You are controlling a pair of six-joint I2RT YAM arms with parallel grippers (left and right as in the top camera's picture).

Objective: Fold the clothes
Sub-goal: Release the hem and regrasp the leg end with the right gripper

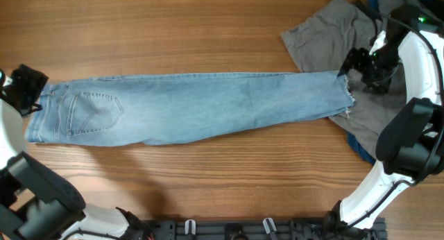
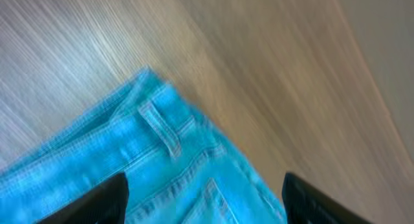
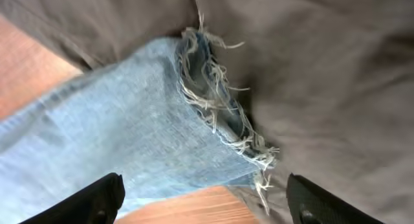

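The light-blue jeans (image 1: pixel 201 108) lie flat across the table, folded lengthwise, with the waist and a stitched back pocket (image 1: pixel 94 112) at the left and the frayed hems (image 1: pixel 347 101) at the right. My left gripper (image 1: pixel 29 89) hovers at the waist end, open. In the left wrist view its fingers (image 2: pixel 97 201) stand wide apart over the waistband and belt loop (image 2: pixel 162 130). My right gripper (image 1: pixel 359 63) is open just above the hems. In the right wrist view the frayed hem (image 3: pixel 220 114) rests on the grey garment (image 3: pixel 323 75), clear of the gripper (image 3: pixel 204 198).
The grey garment (image 1: pixel 326 32) lies crumpled at the back right, under the jeans' hems. A dark-blue garment (image 1: pixel 361 151) peeks out beneath it and at the top right corner (image 1: pixel 378 1). Bare wood table (image 1: pixel 173 32) surrounds the jeans. Arm bases stand along the front edge.
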